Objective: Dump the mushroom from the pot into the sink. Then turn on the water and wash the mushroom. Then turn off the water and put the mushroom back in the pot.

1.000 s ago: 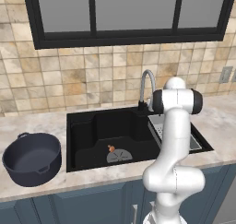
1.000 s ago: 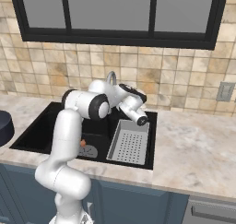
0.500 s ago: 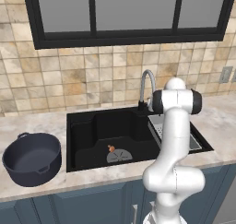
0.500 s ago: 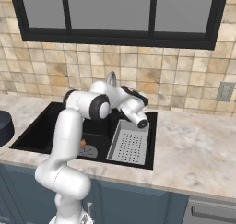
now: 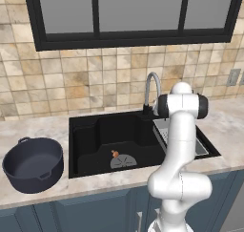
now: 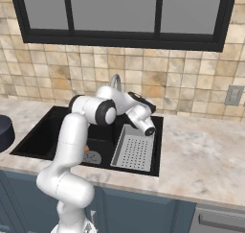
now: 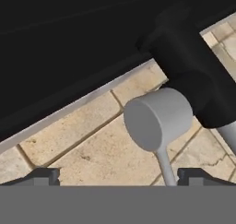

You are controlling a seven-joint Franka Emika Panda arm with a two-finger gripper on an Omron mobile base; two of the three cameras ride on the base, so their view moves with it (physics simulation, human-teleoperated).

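Left of the sink point(image 5: 90, 140), out on the marble counter point(image 5: 33, 131), sits the pot point(image 5: 33, 165), upright and close beside the basin; from the right base view just a sliver of its dark side point(image 6: 4, 133) pokes in at the frame edge, the rest cut off. Moving into the sink, the mushroom point(image 5: 114, 153) lies on the black floor, touching the rim of the round grey drain point(image 5: 123, 162). From the right base view it is only an orange speck point(image 6: 86, 149) peeking past the arm's white link, half hidden. Right of that, the curved faucet point(image 5: 151, 90) rises at the sink's back edge, its base partly covered by the arm's elbow. The strainer tray point(image 6: 133, 153) fills the sink's right side, and from the left the arm blocks most of it.

Now the gripper point(image 7: 118, 176): up close, both fingertips point(image 7: 44, 176) barely rise above the bottom edge, set wide apart, jaws spread, holding nothing. Between them runs the thin stalk of the faucet's grey lever point(image 7: 159, 119), its round knob just ahead; whether a finger touches it I cannot tell. Tiled wall and the black sink's edge sit behind it.
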